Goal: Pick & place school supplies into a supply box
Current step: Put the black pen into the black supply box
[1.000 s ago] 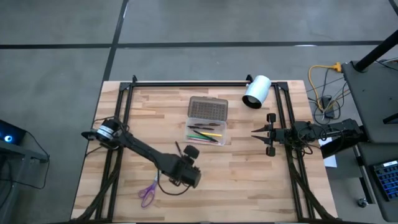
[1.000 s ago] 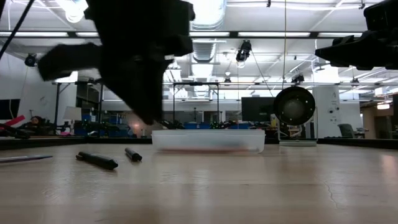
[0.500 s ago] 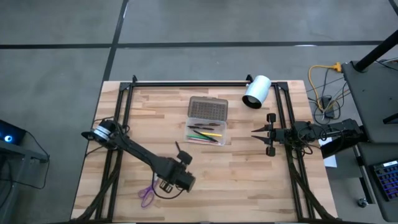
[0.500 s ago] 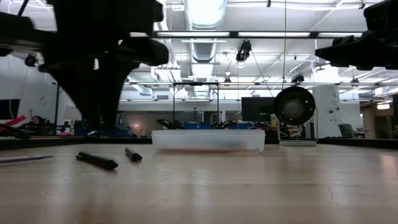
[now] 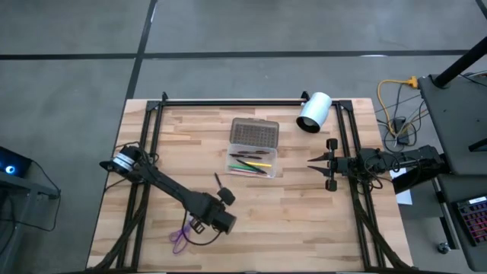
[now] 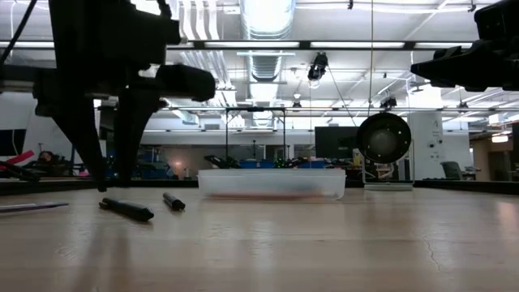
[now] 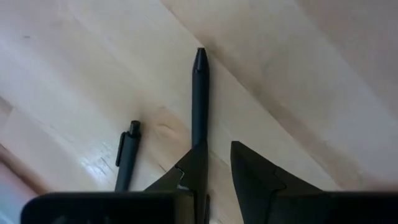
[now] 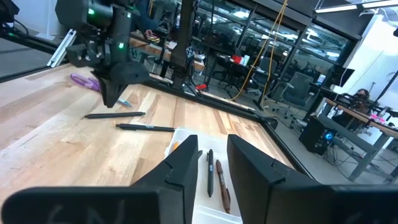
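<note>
My left gripper (image 5: 207,222) hangs open over the near-left part of the table, fingers pointing down (image 6: 112,185). In its wrist view one finger overlaps the end of a black pen (image 7: 198,93) lying flat on the wood; a second black pen (image 7: 126,155) lies beside it. In the low view the fingertips stand a little above both pens (image 6: 126,209) (image 6: 173,201). Purple scissors (image 5: 180,237) lie flat near the table's near edge. The clear supply box (image 5: 252,163), lid (image 5: 255,133) folded back, holds several pens. My right gripper (image 5: 319,161) waits open at the table's right side.
A white cylinder (image 5: 313,112) lies on its side at the far right, its dark opening facing the low camera (image 6: 384,138). Black frame rails (image 5: 152,122) run along the table's left, right and far edges. Bare wood (image 5: 297,221) stretches across the near right.
My left gripper has moved toward the table's near-left corner, away from the box, and come down. It has turned so that its fingers point straight down over the black pens. Pens, scissors and box have stayed put.
</note>
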Tool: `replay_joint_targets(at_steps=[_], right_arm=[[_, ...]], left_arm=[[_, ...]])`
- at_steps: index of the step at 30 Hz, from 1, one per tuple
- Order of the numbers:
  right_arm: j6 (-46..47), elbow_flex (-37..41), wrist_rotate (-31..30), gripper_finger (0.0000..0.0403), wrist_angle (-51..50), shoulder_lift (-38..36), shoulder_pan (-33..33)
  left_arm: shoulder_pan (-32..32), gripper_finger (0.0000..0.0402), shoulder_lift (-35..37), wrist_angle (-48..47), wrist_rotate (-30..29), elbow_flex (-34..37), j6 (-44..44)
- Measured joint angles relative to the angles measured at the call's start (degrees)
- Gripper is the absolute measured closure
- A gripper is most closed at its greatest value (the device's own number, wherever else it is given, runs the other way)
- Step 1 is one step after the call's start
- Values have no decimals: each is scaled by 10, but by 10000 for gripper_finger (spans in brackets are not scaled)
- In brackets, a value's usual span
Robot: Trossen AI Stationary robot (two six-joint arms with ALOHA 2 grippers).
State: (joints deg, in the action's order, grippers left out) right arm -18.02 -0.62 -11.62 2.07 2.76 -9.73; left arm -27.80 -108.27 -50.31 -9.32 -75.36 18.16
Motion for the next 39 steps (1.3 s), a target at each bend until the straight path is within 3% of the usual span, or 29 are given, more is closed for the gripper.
replay_joint_targets(at_steps=[20,27,39], right_arm=[[0,0,0,332,0,0,0],[0,0,0,322,0,0,0],[0,0,0,334,0,0,0]], left_arm=[[36,348,3,31,1,16,30],[54,348,6,63,54,42,29],[54,348,7,85,61,56,28]])
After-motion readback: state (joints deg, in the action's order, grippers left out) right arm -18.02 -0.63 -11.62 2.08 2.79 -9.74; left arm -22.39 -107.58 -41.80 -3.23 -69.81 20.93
